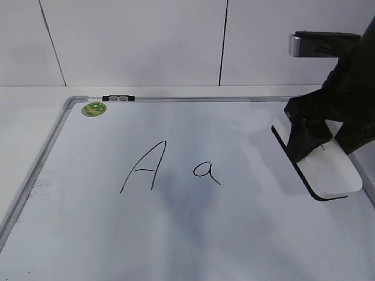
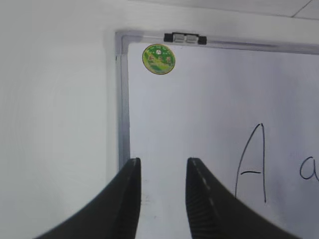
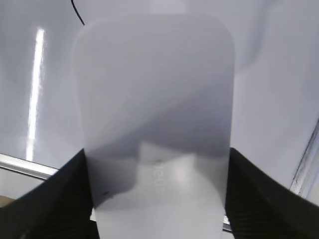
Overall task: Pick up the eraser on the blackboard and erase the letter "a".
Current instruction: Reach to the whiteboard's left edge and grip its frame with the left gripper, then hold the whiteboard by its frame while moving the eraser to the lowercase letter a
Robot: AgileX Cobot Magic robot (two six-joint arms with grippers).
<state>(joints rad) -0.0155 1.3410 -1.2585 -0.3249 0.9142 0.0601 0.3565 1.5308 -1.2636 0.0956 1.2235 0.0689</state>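
Note:
The eraser [image 1: 334,172] is a white block with a black felt base, at the right side of the blackboard [image 1: 88,234], well right of the letter "a" [image 1: 206,171]. My right gripper [image 1: 319,137] straddles it with both fingers against its sides. The right wrist view shows the eraser [image 3: 154,99] filling the space between the fingers [image 3: 157,154]. The eraser is held clear of the board. My left gripper [image 2: 163,162] is open and empty over the board's left edge [image 2: 122,99]; the "a" [image 2: 310,168] shows at the right border.
A capital "A" [image 1: 143,167] is written left of the "a". A green round sticker [image 1: 94,109] and a black clip [image 1: 118,98] sit at the board's far left corner. The board's grey frame [image 3: 304,164] runs close by the eraser on the right.

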